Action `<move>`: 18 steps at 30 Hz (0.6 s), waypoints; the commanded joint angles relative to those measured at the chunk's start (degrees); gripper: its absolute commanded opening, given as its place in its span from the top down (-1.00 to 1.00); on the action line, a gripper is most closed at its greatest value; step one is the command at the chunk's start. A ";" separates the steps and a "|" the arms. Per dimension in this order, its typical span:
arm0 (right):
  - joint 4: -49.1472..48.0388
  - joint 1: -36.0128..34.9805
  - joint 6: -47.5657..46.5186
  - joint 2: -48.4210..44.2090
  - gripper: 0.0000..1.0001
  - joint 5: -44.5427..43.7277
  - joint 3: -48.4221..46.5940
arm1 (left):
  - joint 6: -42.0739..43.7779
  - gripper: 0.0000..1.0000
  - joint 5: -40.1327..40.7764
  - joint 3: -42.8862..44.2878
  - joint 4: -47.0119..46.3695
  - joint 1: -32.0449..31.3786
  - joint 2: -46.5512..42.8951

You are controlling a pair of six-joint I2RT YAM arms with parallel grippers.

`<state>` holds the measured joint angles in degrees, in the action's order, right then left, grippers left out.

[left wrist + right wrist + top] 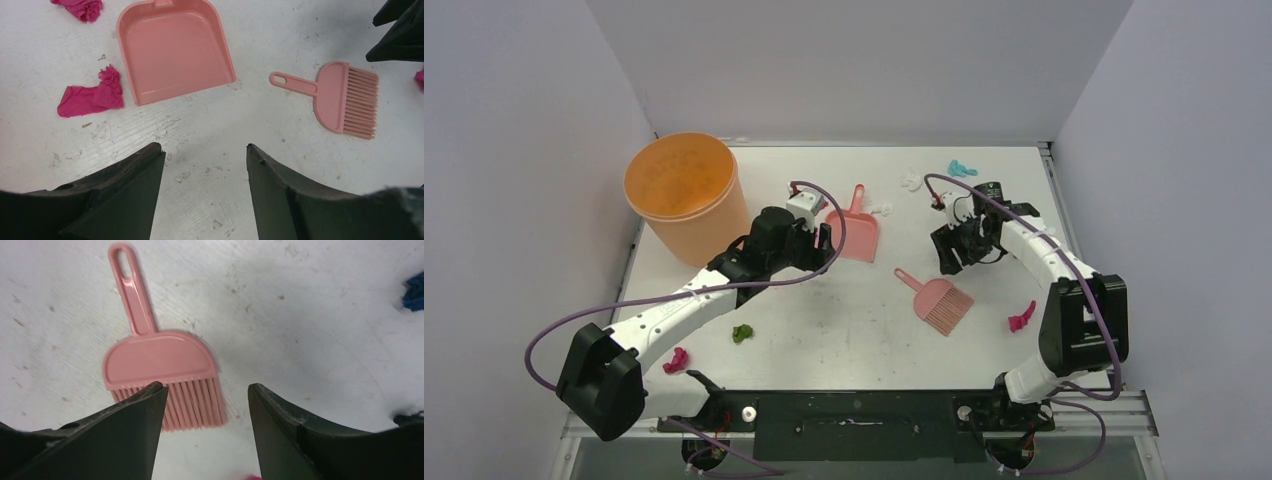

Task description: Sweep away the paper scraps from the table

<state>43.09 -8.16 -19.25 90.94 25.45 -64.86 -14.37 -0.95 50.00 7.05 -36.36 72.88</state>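
Paper scraps lie scattered on the white table (844, 330): a teal one (961, 168) and white ones (911, 180) at the back, a magenta one (1022, 317) at the right, a green one (742, 333) and a magenta one (676, 360) near the front left. The left wrist view shows two magenta scraps (92, 97) left of the pink dustpan (172, 47). My left gripper (824, 243) (205, 150) is open and empty, just left of the dustpan (856, 230). My right gripper (951, 255) (205, 387) is open and empty above the pink brush (160, 365).
An orange bucket (679, 190) stands at the back left, beside my left arm. The brush (939, 300) lies flat mid-table, its handle pointing toward the dustpan. A dark blue scrap (414, 290) shows at the edge of the right wrist view.
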 commanded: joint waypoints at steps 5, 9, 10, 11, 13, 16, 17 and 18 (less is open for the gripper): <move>-4.48 -0.67 -13.03 -5.06 -0.01 -14.34 9.81 | 0.71 -0.18 2.14 -0.24 -1.99 -3.76 -2.15; -3.01 -0.64 -15.08 -6.04 0.02 -13.62 12.39 | -3.03 -0.18 3.15 -1.01 -3.38 -7.89 -2.03; -2.12 -0.69 -15.71 -6.56 0.01 -12.37 12.88 | -4.07 -0.18 4.03 -0.59 -2.98 -9.59 -1.44; -1.11 -0.78 -16.40 -7.15 0.01 -10.56 13.13 | -5.08 -0.17 4.69 0.12 -2.35 -11.18 -0.78; 0.45 -1.57 -17.09 -8.12 0.00 -7.83 13.48 | -8.87 -0.17 6.43 0.87 -1.39 -14.00 0.31; 1.58 -3.87 -16.12 -8.49 0.01 -5.32 14.06 | -18.54 -0.15 9.41 -2.48 -4.15 -16.83 0.22; 1.58 -5.00 -15.51 -8.45 0.01 -4.73 14.32 | -21.72 -0.15 10.28 -4.56 -5.80 -17.52 -0.34; 1.52 -6.19 -15.51 -8.41 0.02 -4.06 14.66 | -25.95 -0.14 11.59 -6.57 -8.69 -18.35 -1.39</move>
<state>43.75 -10.72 -34.09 84.40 16.75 -51.05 -25.47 5.13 48.07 5.65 -52.53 73.08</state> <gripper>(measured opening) 0.495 0.578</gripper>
